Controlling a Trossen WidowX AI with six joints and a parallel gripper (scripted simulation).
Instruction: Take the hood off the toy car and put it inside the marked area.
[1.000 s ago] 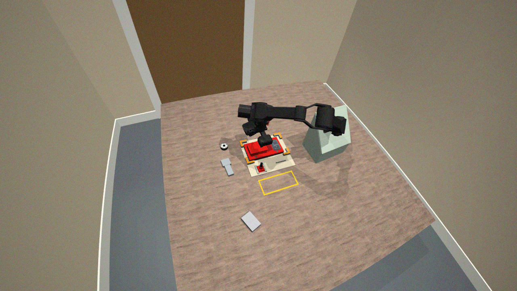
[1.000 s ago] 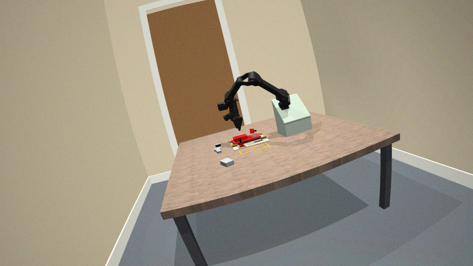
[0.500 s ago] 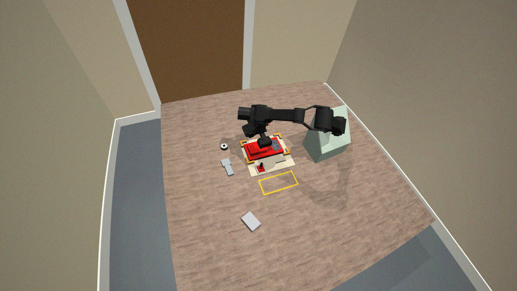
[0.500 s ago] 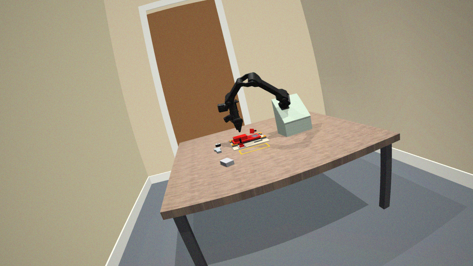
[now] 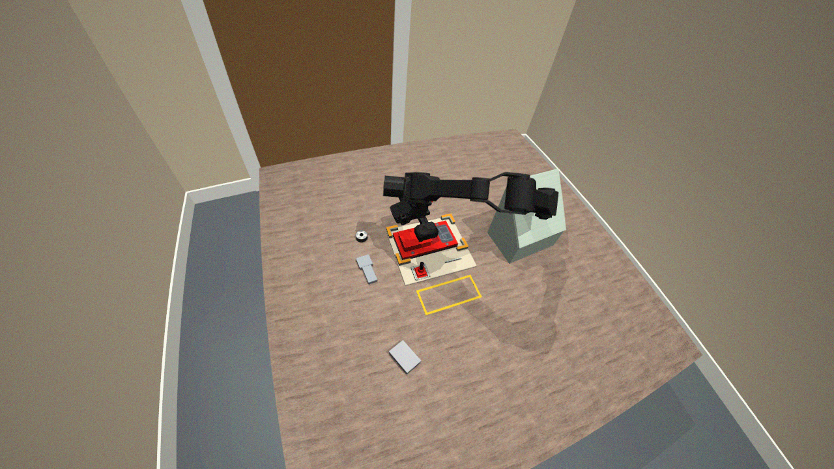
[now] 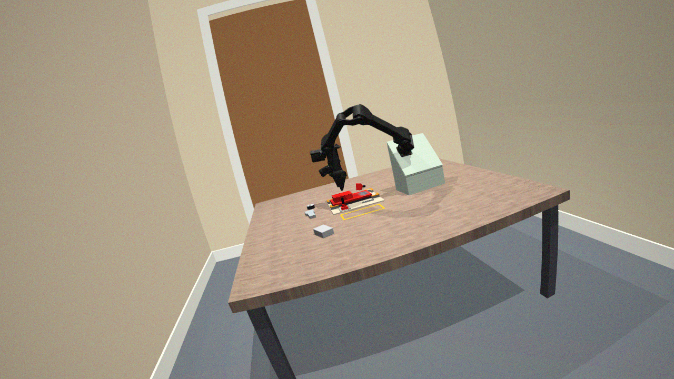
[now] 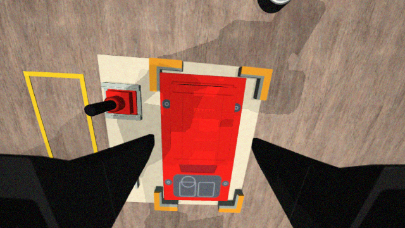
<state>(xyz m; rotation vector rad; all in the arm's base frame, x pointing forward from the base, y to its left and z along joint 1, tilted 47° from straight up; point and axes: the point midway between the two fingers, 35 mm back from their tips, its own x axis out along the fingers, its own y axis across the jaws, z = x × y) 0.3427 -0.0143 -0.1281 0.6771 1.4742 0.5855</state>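
Beige walls all round, white skirting along the base. Brown door in a white frame at 12 o'clock behind the table. Grey-blue floor. Wood-grain table on dark square legs, front edge straight. Light casts soft shadows onto the floor at 6 o'clock under the table.

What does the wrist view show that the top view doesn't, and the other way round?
Only the wrist view shows the gripper open, its fingers apart on either side of the red toy car, and the grey panel at the car's near end. Only the top view shows the arm's pale green pedestal and the flat grey block. Both show the yellow marked area with nothing inside it.
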